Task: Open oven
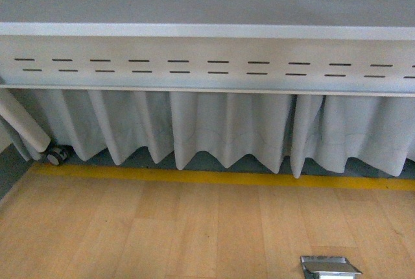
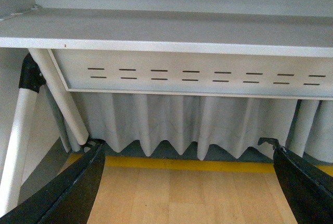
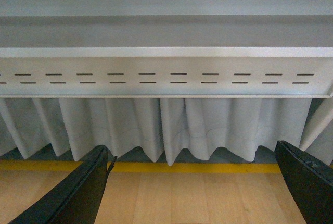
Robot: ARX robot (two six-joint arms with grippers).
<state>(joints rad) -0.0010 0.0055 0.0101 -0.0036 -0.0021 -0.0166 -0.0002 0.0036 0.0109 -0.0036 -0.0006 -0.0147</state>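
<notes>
oven: not showing. left gripper (image 2: 182, 147), right gripper (image 3: 192, 150): gaping wide, holding nothing. risk: reaching blind, hitting worktop (image 1: 194, 30).

It looks like a lab or workroom. A gray metal table (image 1: 207, 58), a gray curtain (image 1: 220, 130), a yellow tape line (image 1: 220, 178) on the wood floor (image 1: 162, 233) and a small wheel (image 1: 57, 156) at 9 o'clock are seen.
</notes>
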